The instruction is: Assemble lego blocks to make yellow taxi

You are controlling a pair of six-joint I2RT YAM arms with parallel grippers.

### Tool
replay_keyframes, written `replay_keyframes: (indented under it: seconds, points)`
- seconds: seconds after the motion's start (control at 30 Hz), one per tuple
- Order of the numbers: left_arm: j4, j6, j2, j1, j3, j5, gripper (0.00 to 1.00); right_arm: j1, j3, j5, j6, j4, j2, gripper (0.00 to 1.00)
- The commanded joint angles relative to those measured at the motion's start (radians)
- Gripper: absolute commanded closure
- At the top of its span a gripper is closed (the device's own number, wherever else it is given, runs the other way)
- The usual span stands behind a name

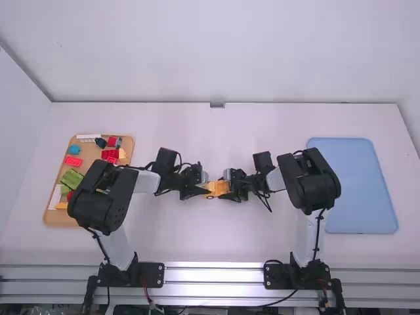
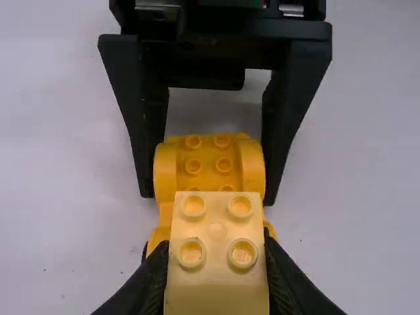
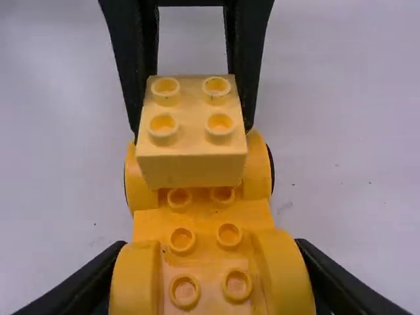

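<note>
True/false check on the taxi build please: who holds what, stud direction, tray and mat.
1. The left gripper holds the pale yellow block. True.
2. The right gripper is closing on the deeper yellow car body. True.
3. The pale yellow block's studs face the table. False: they face up.
4. The brown tray is on the left arm's side, the blue mat on the right arm's. True.
5. Both grippers are over the blue mat. False: they meet between tray and mat.
</note>
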Motion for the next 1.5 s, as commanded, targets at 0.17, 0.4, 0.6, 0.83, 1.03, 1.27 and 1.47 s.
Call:
replay_keyframes:
  seconds: [0.17, 0.4, 0.6, 0.83, 1.03, 1.27, 1.47]
  points:
    - [0.003, 0.010, 0.006, -0.006, 0.009, -0.001, 0.98, 0.002, 0.010, 0.024, 0.019, 0.001, 0.014, 0.41]
    - [0.039, -0.024, 0.006, -0.006, 0.009, -0.033, 0.98, -0.002, 0.011, 0.028, 0.108, 0.033, 0.014, 0.44]
    - [0.071, -0.031, 0.006, -0.006, 0.009, -0.034, 0.98, -0.002, 0.011, 0.028, 0.108, 0.033, 0.014, 0.44]
    - [0.064, -0.031, 0.006, -0.006, 0.009, -0.031, 0.98, -0.002, 0.011, 0.028, 0.104, 0.033, 0.014, 0.42]
    - [0.035, -0.024, 0.006, -0.006, 0.009, -0.034, 0.98, -0.002, 0.010, 0.028, 0.098, 0.028, 0.014, 0.41]
    - [0.011, -0.005, 0.006, -0.006, 0.009, -0.034, 0.98, -0.002, 0.009, 0.028, 0.082, 0.017, 0.014, 0.42]
    - [0.022, 0.004, 0.006, -0.006, 0.008, -0.029, 0.98, -0.002, 0.010, 0.026, 0.051, -0.005, 0.014, 0.42]
